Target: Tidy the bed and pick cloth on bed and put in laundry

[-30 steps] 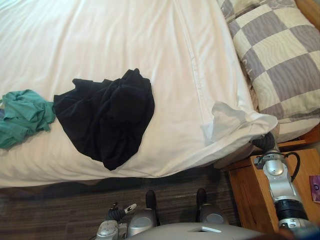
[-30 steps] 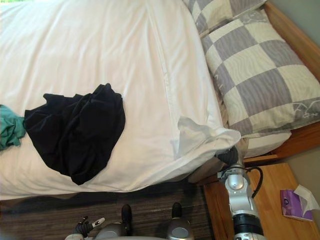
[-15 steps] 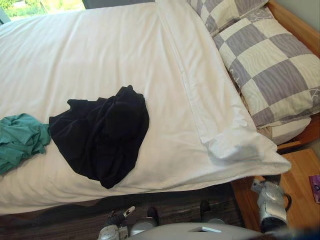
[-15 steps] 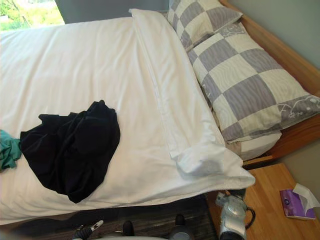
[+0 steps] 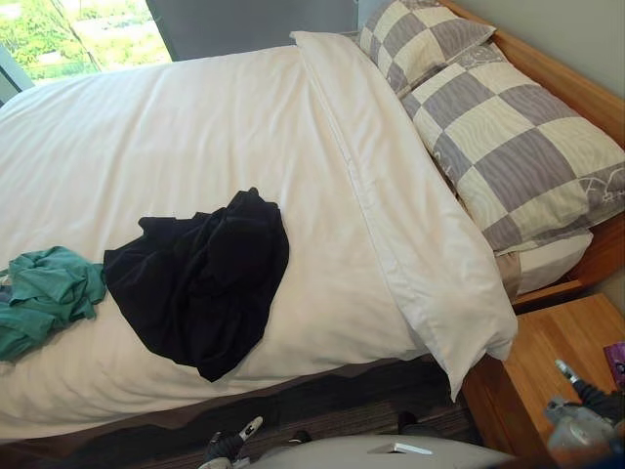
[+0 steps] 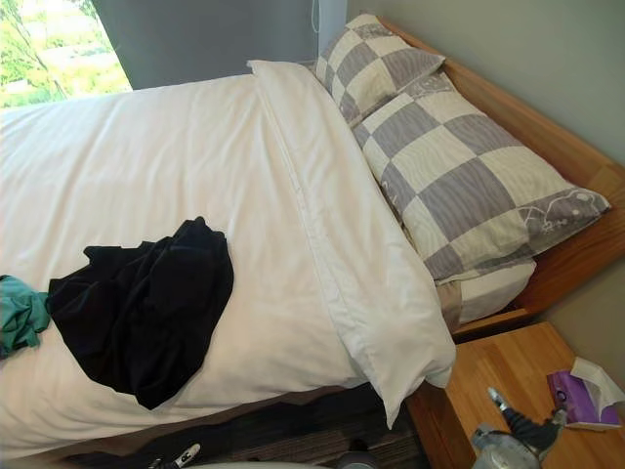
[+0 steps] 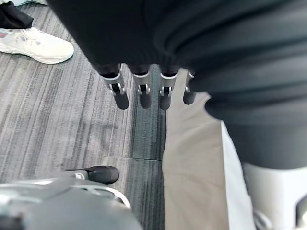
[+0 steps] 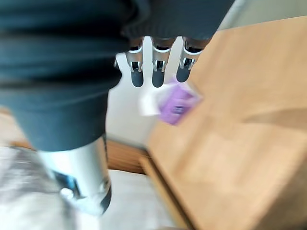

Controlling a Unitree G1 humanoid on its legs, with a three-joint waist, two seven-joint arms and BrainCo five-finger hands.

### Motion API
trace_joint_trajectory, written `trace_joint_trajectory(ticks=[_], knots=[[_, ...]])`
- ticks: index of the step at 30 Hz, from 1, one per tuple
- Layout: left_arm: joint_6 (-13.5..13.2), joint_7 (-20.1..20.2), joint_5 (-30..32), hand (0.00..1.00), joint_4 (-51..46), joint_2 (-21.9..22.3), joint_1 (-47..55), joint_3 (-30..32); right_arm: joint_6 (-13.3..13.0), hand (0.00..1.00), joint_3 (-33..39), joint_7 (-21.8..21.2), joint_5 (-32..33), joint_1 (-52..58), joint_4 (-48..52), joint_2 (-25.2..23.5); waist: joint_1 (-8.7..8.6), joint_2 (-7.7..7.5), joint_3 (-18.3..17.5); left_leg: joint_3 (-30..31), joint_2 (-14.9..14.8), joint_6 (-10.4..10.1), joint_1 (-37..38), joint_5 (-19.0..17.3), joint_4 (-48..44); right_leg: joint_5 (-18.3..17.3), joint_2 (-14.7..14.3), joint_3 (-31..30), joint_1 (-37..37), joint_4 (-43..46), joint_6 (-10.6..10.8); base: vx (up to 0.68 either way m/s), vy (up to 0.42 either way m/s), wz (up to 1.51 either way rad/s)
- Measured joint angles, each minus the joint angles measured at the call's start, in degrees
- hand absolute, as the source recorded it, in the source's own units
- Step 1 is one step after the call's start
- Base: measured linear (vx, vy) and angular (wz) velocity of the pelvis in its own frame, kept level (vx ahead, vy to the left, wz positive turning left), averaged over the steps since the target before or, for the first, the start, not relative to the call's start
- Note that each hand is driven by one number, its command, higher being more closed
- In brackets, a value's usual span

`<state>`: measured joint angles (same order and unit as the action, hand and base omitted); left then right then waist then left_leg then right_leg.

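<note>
The right hand (image 8: 154,74) is open: its fingers are straight and hold nothing. It hangs above the wooden nightstand (image 5: 547,342), which stands at the head-end near corner of the bed (image 5: 576,90). A purple tissue pack (image 6: 578,396) lies on the nightstand past the fingertips. The left hand (image 7: 144,93) is also open, with straight fingers pointing down at the grey floor (image 7: 57,115) beside the near edge of the bed; nothing is in it. A person's white shoe (image 7: 36,45) rests on the floor further out. On the bed, a white duvet (image 5: 195,127) covers the mattress. Its folded-over band (image 5: 410,225) runs across the head end, and the band's corner hangs over the near edge next to the nightstand. A crumpled black cloth (image 5: 200,278) lies on the duvet close to the near edge, toward the foot end from the band. A green cloth (image 5: 44,298) lies bunched just beside it, further toward the foot end. Both cloths are well apart from either hand. Two grey-and-cream checked pillows (image 5: 518,147) rest along the headboard, one behind the other.
</note>
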<state>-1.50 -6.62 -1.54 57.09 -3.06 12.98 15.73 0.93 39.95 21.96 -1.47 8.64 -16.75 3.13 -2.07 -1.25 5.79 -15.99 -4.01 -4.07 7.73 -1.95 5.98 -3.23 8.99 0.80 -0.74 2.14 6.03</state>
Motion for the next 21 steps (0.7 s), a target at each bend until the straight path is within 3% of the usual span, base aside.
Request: trace_joint_trajectory(ticks=[5, 9, 12, 13, 17, 21], knots=[[-0.03, 0.02, -0.01, 0.00, 0.14, -1.84, -0.17, -3.40, -1.04, 1.00, -2.94, -2.19, 2.59, -5.79, -0.28, 3.02, -0.02, -0.36, -0.14, 1.33, 0.70, 0.37, -0.72, 0.16, -0.09, 0.32, 0.26, 0.16, 0.25, -0.25, -0.10, 0.06, -0.004, 0.07], [-0.09, 0.03, -0.18, 0.00, 0.09, -2.75, -0.53, -5.65, -5.02, 1.00, -7.70, -5.73, 16.45, -14.15, -0.71, 7.02, 0.09, 0.11, 1.43, 3.13, 1.04, 0.69, -1.33, 0.40, -0.38, 0.34, 0.61, 1.79, 0.17, -0.30, -0.08, 0.04, -0.020, 0.21], [-0.43, 0.08, -0.53, 0.00, -0.17, -2.81, -1.11, -7.48, -8.06, 1.00, -11.59, -7.98, 26.57, -22.19, -1.95, 9.60, 0.26, 1.35, 4.26, 4.30, 1.28, 1.02, -2.25, 1.00, -0.39, 0.35, 0.96, 2.55, 0.55, -0.05, -0.07, -0.05, -0.022, 0.19], [-0.42, 0.10, -1.41, 0.00, -0.16, -2.83, -1.12, -9.05, -9.19, 1.00, -12.96, -8.80, 30.60, -25.08, -2.93, 10.40, 1.07, 2.16, 4.96, 4.34, 1.34, 1.04, -2.91, 1.22, -0.38, 0.39, 0.99, 2.49, 1.45, 0.18, -0.06, -0.07, -0.017, 0.02], [-1.03, 0.22, -3.60, 0.00, -0.64, -2.38, -1.16, -11.30, -11.64, 1.00, -16.44, -12.11, 42.60, -34.45, -7.24, 11.63, 2.54, 4.28, 8.90, 5.17, 1.33, 1.20, -6.26, 1.59, -2.01, 0.40, 1.21, 2.52, 4.39, 1.94, -0.06, -0.07, -0.022, 0.10], [-2.23, 0.42, -5.46, 0.00, -2.40, -2.31, -1.73, -11.98, -13.82, 1.00, -18.06, -14.74, 52.35, -41.89, -11.04, 11.67, 3.08, 5.12, 12.55, 6.06, 0.82, 1.33, -11.04, -0.15, -7.41, 0.99, 1.25, 2.83, 6.43, 2.44, 0.20, -0.08, -0.022, 0.12]])
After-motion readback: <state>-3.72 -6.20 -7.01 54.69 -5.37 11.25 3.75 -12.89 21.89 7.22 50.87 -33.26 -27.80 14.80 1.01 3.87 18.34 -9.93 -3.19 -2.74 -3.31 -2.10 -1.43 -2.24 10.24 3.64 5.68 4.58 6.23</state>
